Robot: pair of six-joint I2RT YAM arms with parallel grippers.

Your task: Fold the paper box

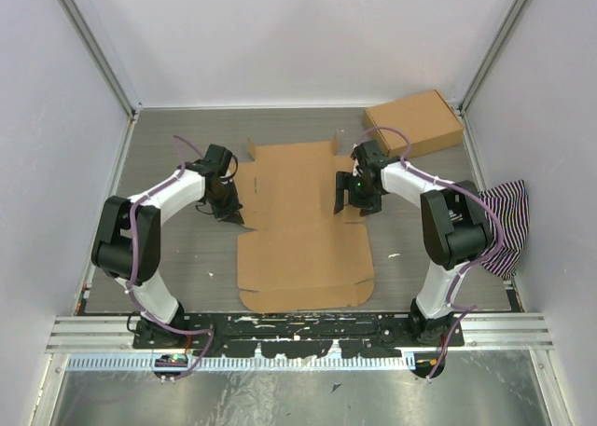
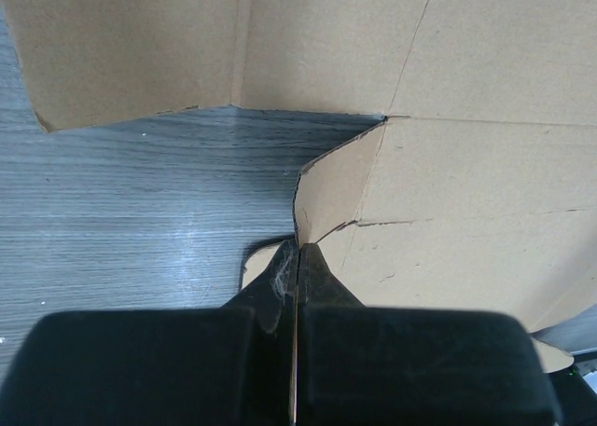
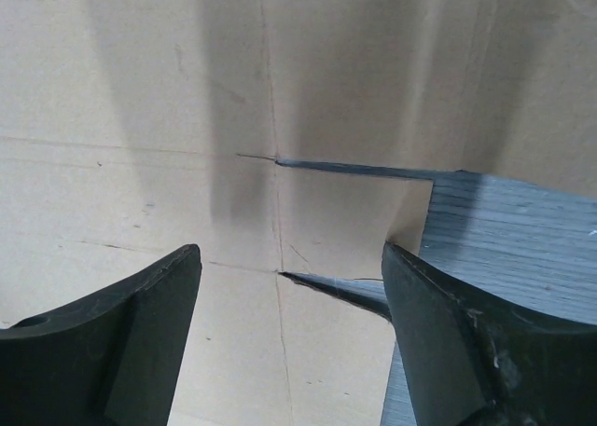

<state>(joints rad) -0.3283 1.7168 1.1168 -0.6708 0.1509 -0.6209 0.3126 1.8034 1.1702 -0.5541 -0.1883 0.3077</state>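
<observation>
Plain brown die-cut paper box [image 1: 303, 226] lies unfolded, mostly flat, between the 2 tools; a side flap tilts up just ahead of the left tool [image 1: 228, 212], slit edge under the right tool [image 1: 357, 202]

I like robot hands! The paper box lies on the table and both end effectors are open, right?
Not both: the left end effector is shut, as the left wrist view shows. The right end effector is open, and the paper box lies on the table.
</observation>
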